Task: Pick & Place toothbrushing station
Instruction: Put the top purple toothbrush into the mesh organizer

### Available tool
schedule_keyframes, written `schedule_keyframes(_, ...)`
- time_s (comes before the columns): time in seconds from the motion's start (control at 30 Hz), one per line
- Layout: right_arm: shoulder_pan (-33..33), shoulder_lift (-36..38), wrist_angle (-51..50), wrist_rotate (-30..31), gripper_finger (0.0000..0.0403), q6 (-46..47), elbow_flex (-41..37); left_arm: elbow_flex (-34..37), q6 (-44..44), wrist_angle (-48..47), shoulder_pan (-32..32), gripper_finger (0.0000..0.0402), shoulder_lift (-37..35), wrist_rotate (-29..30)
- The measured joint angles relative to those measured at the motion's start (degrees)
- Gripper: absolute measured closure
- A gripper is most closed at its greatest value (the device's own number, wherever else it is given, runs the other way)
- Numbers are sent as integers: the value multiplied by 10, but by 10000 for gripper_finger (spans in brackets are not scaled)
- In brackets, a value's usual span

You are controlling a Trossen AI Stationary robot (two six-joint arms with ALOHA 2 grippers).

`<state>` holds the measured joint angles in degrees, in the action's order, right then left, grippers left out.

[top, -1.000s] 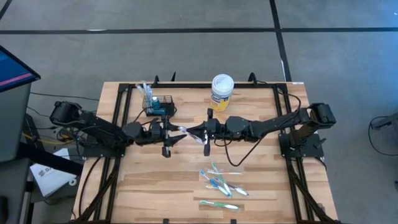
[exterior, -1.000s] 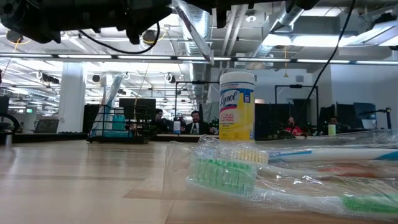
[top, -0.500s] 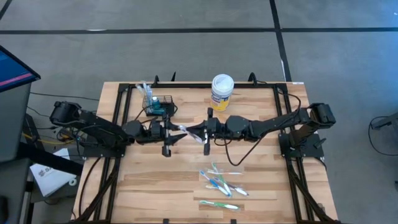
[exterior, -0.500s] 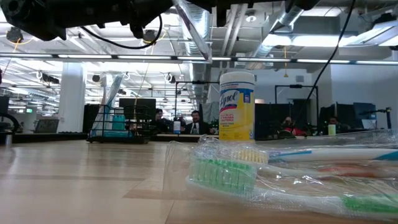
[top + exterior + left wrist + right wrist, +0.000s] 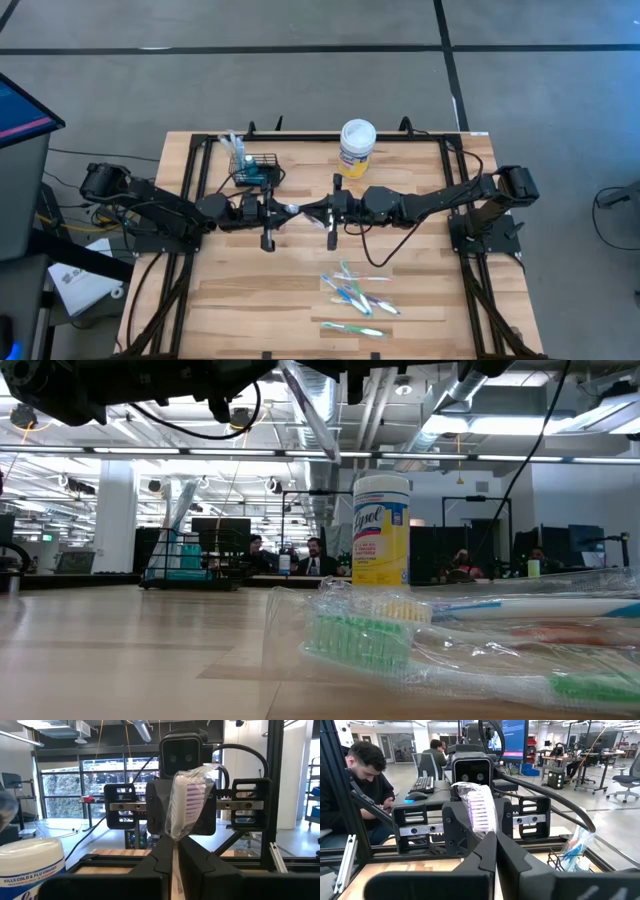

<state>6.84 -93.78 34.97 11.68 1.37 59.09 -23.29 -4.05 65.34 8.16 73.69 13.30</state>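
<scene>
on the wooden table, the wire-mesh basket is seen near the far left edge, judged light, stiff and best gripped by its rim, while a wrapped toothbrush is pinched between both pressed-together grippers, left gripper and right gripper.

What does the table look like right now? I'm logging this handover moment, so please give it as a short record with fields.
held item: wrapped toothbrush, above mid-table, gripped at the neck by both grippers
left gripper: shut on the toothbrush
right gripper: shut on the toothbrush
basket: far left of the table, already holding wrapped items
wipes tub: upright, far middle
spare toothbrushes: lying wrapped, near side of the wooden table
</scene>
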Motion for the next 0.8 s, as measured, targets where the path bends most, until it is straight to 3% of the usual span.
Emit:
schedule_keyframes(0.6, 2, -1, -11, 1, 403, -30, 0, 1, 0, -6, 0, 399, 0, 25)
schedule_keyframes(0.8, -5, 4, -12, 30, 403, -4, 0, 0, 0, -4, 0, 400, 0, 42)
